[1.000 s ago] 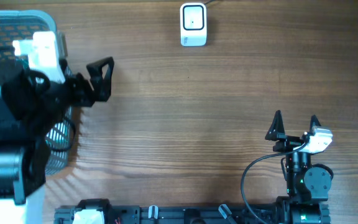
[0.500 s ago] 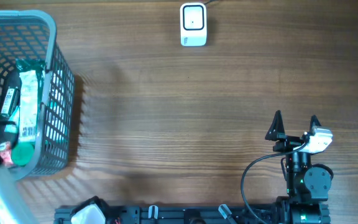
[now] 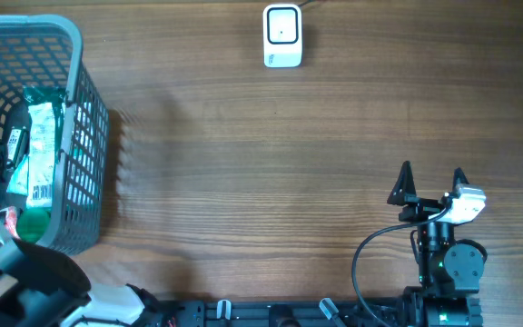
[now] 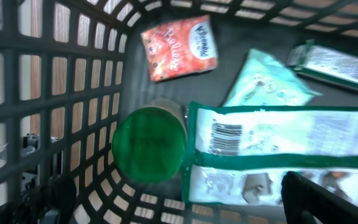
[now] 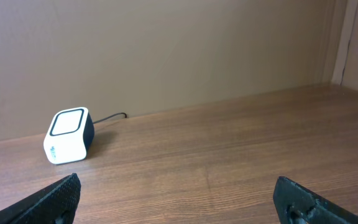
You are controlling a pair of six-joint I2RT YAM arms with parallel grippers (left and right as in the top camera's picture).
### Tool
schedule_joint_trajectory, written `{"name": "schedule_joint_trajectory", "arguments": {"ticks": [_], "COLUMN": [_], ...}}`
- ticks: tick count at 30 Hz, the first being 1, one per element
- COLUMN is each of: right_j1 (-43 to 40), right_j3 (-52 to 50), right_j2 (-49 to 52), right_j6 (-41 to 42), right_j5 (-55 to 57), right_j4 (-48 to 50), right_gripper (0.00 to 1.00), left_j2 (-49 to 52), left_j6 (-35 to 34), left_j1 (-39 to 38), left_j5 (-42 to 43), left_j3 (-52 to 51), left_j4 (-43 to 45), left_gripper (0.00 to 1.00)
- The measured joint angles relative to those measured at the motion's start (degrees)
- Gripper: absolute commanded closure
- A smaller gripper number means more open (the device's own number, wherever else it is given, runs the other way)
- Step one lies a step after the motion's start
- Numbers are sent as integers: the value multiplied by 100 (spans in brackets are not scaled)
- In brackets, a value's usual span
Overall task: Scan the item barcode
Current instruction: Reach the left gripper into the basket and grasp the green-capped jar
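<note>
Left gripper (image 4: 328, 202), open, faces into basket (image 3: 89, 136); right gripper (image 3: 432, 177), open, idles. Hazard: overlapping pouches (image 4: 278, 134) beside the green lid (image 4: 148, 144) may cause a double pick or snagged mesh.

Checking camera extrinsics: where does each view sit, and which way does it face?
Overhead: above the wooden table, looking straight down; open right gripper, left arm.
Left wrist: over the grey plastic mesh basket, looking in; both black fingertips.
Right wrist: low, facing the white box-shaped scanner; both fingertips.
Shared: overhead and right wrist see the scanner.

Green-white barcoded packet (image 4: 278, 137) flat in basket (image 3: 91, 163), white scanner (image 3: 282, 35) well apart
</note>
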Motion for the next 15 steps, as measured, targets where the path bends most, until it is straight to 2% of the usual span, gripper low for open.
{"name": "schedule_joint_trajectory", "arguments": {"ticks": [15], "right_j1": [-2], "right_j3": [0], "right_j2": [0], "right_j6": [2], "right_j5": [2], "right_j4": [2], "right_gripper": [0], "left_j2": [280], "left_j6": [-31], "left_j1": [17], "left_j5": [-9], "left_j3": [-1939], "left_j4": [1036], "left_gripper": [0]}}
